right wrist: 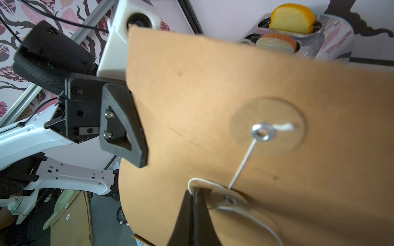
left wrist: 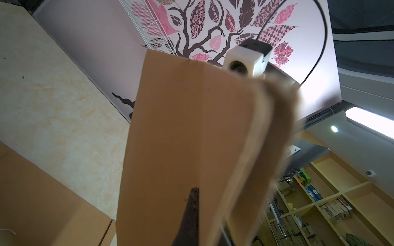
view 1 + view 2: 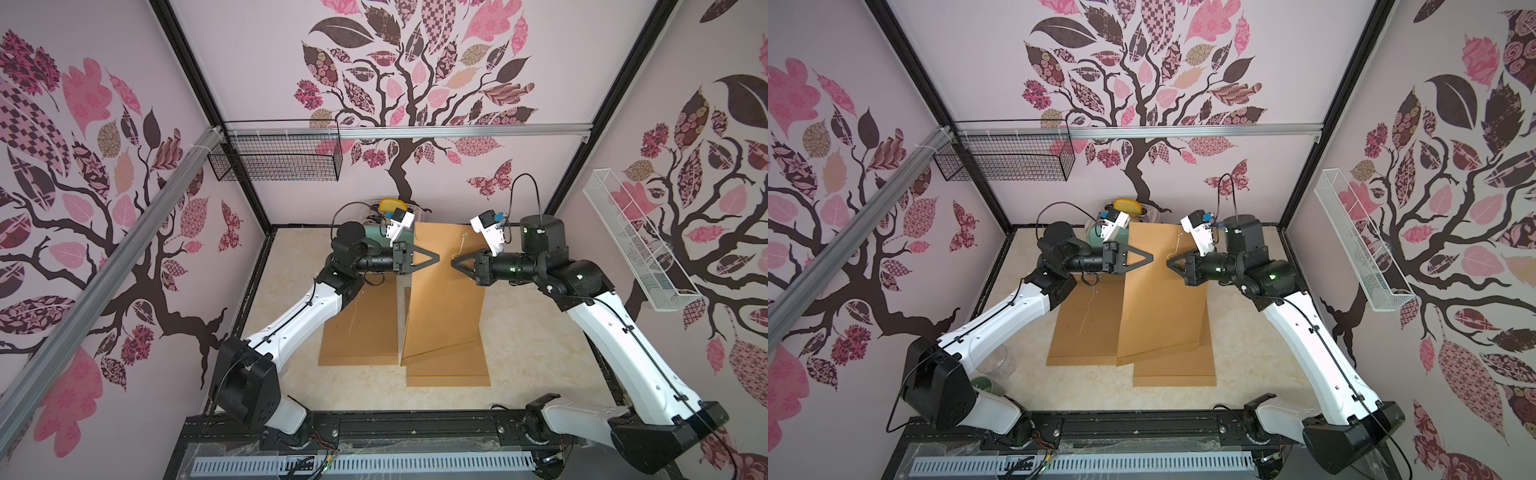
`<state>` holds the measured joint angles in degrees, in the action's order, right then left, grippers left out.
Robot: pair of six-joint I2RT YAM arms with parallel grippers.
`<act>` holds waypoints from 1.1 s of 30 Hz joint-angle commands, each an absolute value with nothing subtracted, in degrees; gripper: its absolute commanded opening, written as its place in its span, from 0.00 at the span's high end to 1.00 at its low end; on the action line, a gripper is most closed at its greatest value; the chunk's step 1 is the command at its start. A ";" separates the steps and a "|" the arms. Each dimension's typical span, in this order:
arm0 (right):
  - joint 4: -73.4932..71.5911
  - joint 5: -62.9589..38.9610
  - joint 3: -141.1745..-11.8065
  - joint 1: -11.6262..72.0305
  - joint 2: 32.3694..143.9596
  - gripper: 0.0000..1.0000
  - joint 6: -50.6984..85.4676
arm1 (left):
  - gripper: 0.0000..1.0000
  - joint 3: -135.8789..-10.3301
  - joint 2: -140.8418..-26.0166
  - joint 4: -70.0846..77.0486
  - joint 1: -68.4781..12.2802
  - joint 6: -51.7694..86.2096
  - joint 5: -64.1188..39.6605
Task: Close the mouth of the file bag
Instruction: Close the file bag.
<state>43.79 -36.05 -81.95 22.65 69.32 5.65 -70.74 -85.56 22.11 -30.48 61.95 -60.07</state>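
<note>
A brown paper file bag (image 3: 440, 299) is lifted at its far end, its near end hanging above the table; both top views show it (image 3: 1158, 303). My left gripper (image 3: 436, 258) is shut on the bag's left edge, and one dark finger (image 2: 191, 204) lies against the paper. My right gripper (image 3: 454, 262) faces it from the right, shut on the white string (image 1: 243, 164) beside the lower paper disc (image 1: 230, 199). The string runs taut up to the eyelet disc (image 1: 263, 132). In the right wrist view, the left gripper's finger (image 1: 123, 127) clamps the bag's edge.
Two more file bags lie flat, one left (image 3: 357, 328), one under the lifted bag (image 3: 449, 370). A toaster with bread (image 3: 392, 205) stands at the back. A black wire basket (image 3: 278, 156) and a white one (image 3: 636, 241) hang on the walls. A clear cup (image 3: 996, 361) stands near the left arm's base.
</note>
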 commanded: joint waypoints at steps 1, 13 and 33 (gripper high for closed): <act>42.52 -37.42 -79.86 22.94 67.79 1.00 7.36 | 1.00 -72.51 -85.86 24.26 -30.84 62.29 -60.02; 38.51 -34.56 -75.24 22.93 65.30 1.00 8.99 | 1.00 -71.07 -85.80 28.63 -31.20 65.22 -60.06; 40.15 -25.20 -72.33 18.15 64.95 1.00 5.03 | 1.00 -68.91 -83.74 29.18 -31.15 65.59 -60.03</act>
